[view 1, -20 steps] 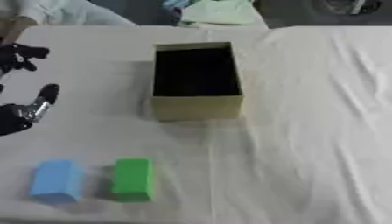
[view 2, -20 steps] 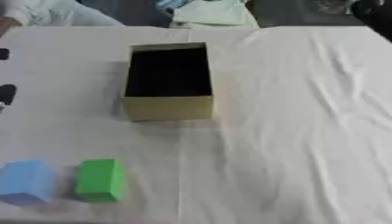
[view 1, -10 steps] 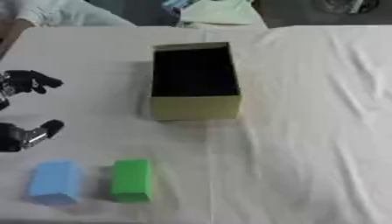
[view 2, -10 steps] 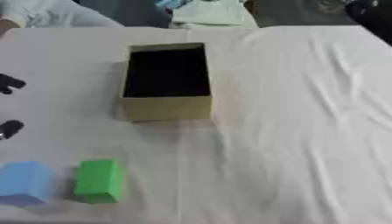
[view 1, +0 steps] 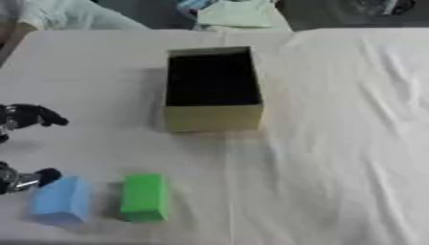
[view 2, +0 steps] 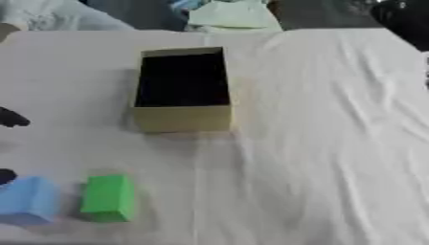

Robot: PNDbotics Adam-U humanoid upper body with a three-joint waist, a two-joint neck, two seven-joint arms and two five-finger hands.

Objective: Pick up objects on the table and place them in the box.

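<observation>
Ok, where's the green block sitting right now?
The green block sits near the table's front left, just right of the blue block and well in front of the open box.

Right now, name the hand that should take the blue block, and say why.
Left. The left hand hovers open at the left edge, right beside the blue block. The right hand shows only as a dark shape at the far upper right.

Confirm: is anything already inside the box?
No: the box shows only a dark interior, while the blue block and the green block sit on the table in front of it.
</observation>
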